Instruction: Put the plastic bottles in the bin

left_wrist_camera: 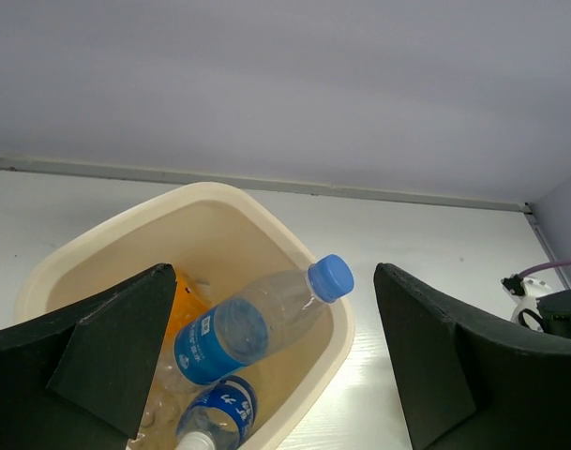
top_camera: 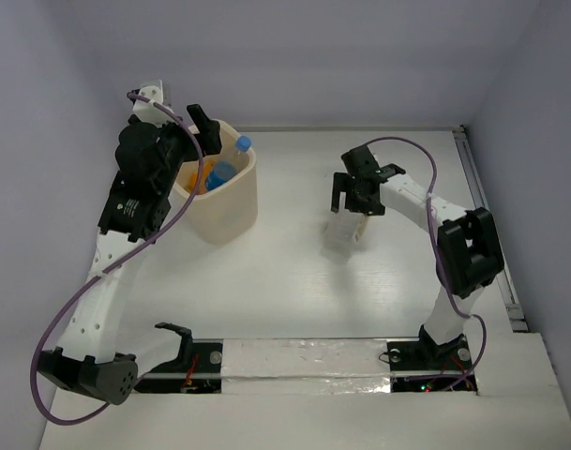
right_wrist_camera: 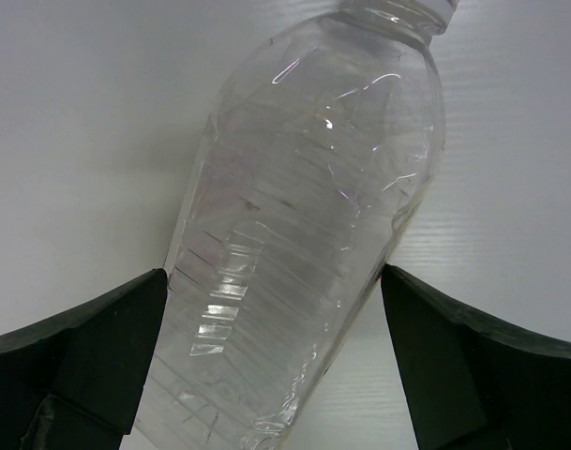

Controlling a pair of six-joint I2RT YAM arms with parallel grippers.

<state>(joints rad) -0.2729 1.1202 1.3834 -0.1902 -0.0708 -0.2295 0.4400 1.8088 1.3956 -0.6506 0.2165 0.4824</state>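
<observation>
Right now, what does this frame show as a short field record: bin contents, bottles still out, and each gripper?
bin: cream tub, far left
in bin: blue-capped bottle, second blue-label bottle, orange bottle
outside bin: large clear bottle, to its right
left gripper: open, above bin, holding nothing
right gripper: fingers either side of large clear bottle; grip unclear

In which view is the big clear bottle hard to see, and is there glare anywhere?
Top external: the large clear bottle is faint and soft, almost lost against the white table. Right wrist: the same bottle is sharp, with small bright glints. Left wrist: the bin and the blue-capped bottle in it are evenly lit, no glare.
</observation>
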